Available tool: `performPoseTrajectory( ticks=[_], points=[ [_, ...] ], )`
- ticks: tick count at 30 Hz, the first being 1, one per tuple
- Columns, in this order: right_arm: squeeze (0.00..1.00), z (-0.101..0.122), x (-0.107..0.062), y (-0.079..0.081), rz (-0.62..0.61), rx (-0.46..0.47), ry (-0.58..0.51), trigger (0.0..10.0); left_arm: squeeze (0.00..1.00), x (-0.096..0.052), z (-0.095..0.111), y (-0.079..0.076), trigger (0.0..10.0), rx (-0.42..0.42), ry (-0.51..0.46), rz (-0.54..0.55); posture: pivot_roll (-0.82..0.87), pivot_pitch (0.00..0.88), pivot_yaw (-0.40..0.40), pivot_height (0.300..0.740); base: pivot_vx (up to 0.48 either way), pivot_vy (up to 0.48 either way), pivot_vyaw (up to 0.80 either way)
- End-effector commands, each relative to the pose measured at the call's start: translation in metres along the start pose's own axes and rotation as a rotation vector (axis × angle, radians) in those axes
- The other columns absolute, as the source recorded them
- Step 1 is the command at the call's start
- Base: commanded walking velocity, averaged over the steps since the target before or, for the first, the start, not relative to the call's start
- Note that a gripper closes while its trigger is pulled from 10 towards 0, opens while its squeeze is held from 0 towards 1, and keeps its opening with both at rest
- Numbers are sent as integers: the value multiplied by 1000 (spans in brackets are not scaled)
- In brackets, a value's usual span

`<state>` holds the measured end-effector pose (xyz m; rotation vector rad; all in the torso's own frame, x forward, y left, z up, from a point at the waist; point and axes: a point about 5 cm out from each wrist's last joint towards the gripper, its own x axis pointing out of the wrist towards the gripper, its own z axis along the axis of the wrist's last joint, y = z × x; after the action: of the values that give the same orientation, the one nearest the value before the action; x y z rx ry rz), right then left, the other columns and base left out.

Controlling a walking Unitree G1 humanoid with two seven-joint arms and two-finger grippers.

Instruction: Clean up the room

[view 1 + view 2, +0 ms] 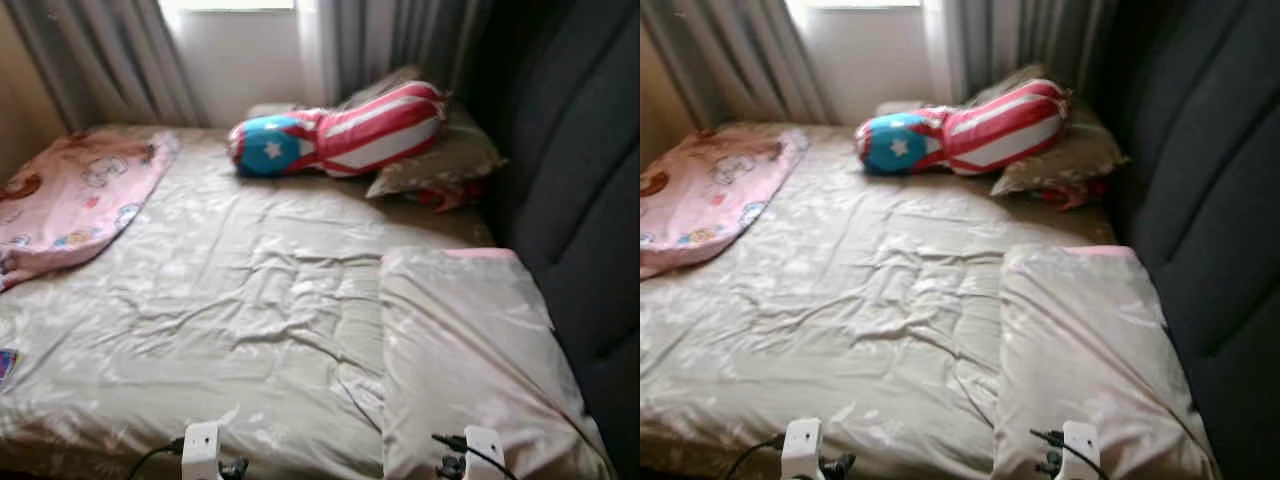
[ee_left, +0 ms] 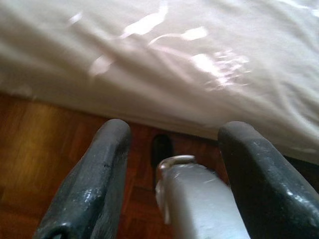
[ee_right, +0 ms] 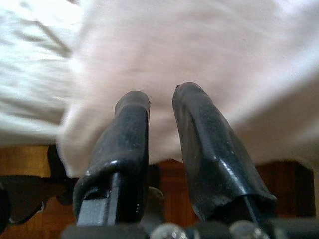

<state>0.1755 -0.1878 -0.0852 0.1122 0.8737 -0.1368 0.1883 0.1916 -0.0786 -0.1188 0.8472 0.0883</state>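
Note:
A bed with a crumpled beige quilt [image 1: 250,290] lies before me. A folded beige cover with a pink edge [image 1: 470,340] rests on its near right part. A pink cartoon-print blanket [image 1: 80,195] lies at the far left. A red, white and blue star bolster [image 1: 340,130] leans on a brown pillow [image 1: 440,160] at the back. Both wrists sit low at the bed's near edge, the left [image 1: 201,448] and the right [image 1: 482,450]. My left gripper [image 2: 174,132] is open over the wooden floor beside the bed's edge. My right gripper [image 3: 160,97] is open, empty, pointing at the folded cover.
A dark padded headboard [image 1: 580,200] runs along the right side. Grey curtains [image 1: 100,60] and a bright window [image 1: 235,40] stand behind the bed. A small colourful item [image 1: 5,365] lies at the bed's left edge. Wooden floor [image 2: 50,149] shows below the mattress.

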Motion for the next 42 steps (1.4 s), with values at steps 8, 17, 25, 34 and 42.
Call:
performPoseTrajectory(
  ticks=[8, 17, 25, 34, 42],
  points=[
    [0, -5, -1, 4, 9, 23, 20, 10000, 0, -1, -7, 3, 10000, 14, 47, 15, -47, 0, 5, 740, 0, 40, 0],
    [0, -7, -1, 5, 11, 33, 24, 10000, 0, -2, -8, 4, 10000, 15, 50, 18, -49, 0, 11, 740, 0, 425, 0],
    [0, -7, -1, 7, 16, 34, 26, 10000, 0, -1, -8, 4, 10000, 21, 53, 18, -48, 0, 13, 740, 0, 465, 0],
    [0, -7, -1, 8, 19, 31, 26, 10000, 0, -1, -8, 4, 10000, 22, 53, 17, -49, 0, 11, 740, 0, 473, 0],
    [0, -7, -1, 8, 21, 24, 24, 10000, 0, -1, -8, 3, 10000, 20, 54, 20, -48, 0, 9, 740, 0, 474, 0]
  ],
)
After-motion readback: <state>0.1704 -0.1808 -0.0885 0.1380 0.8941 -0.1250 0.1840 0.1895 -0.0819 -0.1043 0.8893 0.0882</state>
